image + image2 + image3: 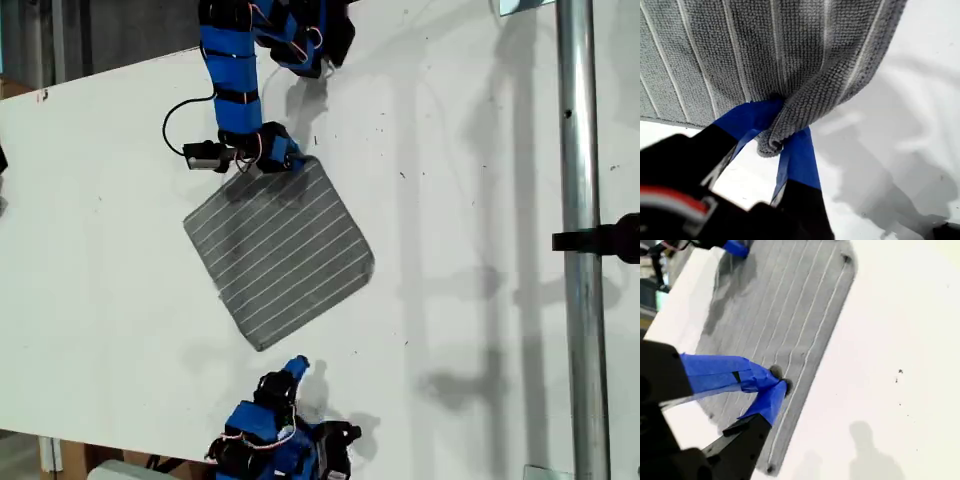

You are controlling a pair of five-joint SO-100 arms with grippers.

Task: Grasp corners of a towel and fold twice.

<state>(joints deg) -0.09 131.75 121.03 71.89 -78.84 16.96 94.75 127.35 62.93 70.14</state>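
Grey striped towel flat at centre of the white worktop in the exterior view, my first gripper at upper centre, jaws pinching its top corner, my second gripper at bottom centre, jaws seemingly closed on nothing, apparently clear of the cloth.

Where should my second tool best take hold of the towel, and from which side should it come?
Probably the free corner that points at my second tool, at the exterior view's bottom. It lies flat on the table, so open, come in low from that bottom side and pinch its tip. My first tool already pinches the opposite corner of the towel.
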